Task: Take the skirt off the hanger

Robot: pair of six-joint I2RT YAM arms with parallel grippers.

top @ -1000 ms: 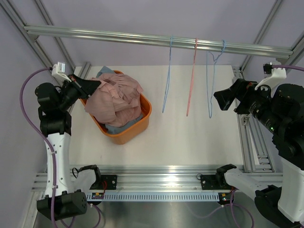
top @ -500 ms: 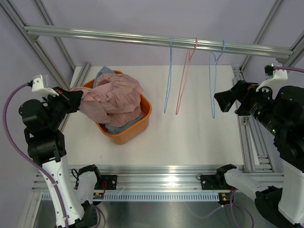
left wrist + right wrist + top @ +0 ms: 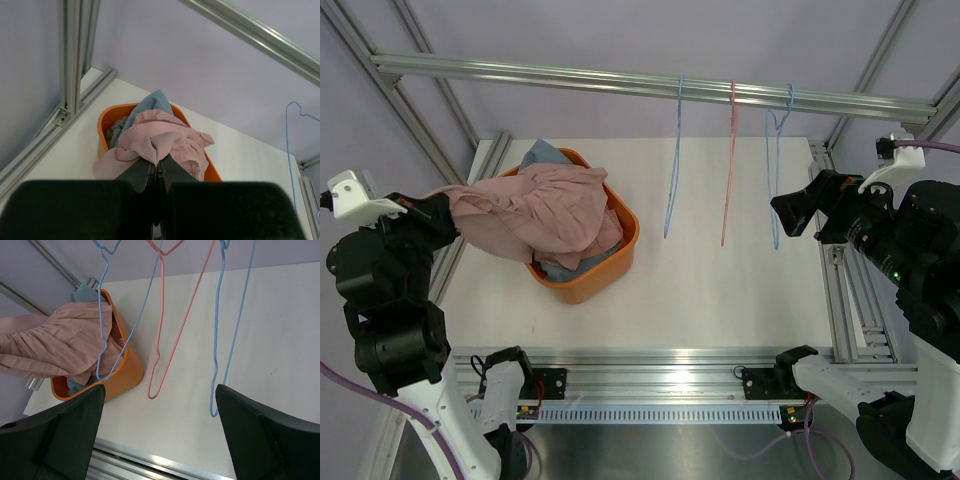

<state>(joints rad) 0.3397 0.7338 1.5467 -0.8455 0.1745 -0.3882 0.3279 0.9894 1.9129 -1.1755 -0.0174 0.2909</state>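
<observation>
Left gripper [image 3: 156, 162] was clamped tight on a fold of the pink skirt [image 3: 545, 205], which lay heaped over the orange basket [image 3: 590, 288], clear of the three bare hangers [image 3: 729, 170], so removal looked done; right gripper [image 3: 795, 212] gaped empty.

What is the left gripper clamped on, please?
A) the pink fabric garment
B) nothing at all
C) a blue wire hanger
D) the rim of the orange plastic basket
A: the left gripper is pinched shut on a fold of the pink fabric garment, which trails out of the orange plastic basket.
</observation>
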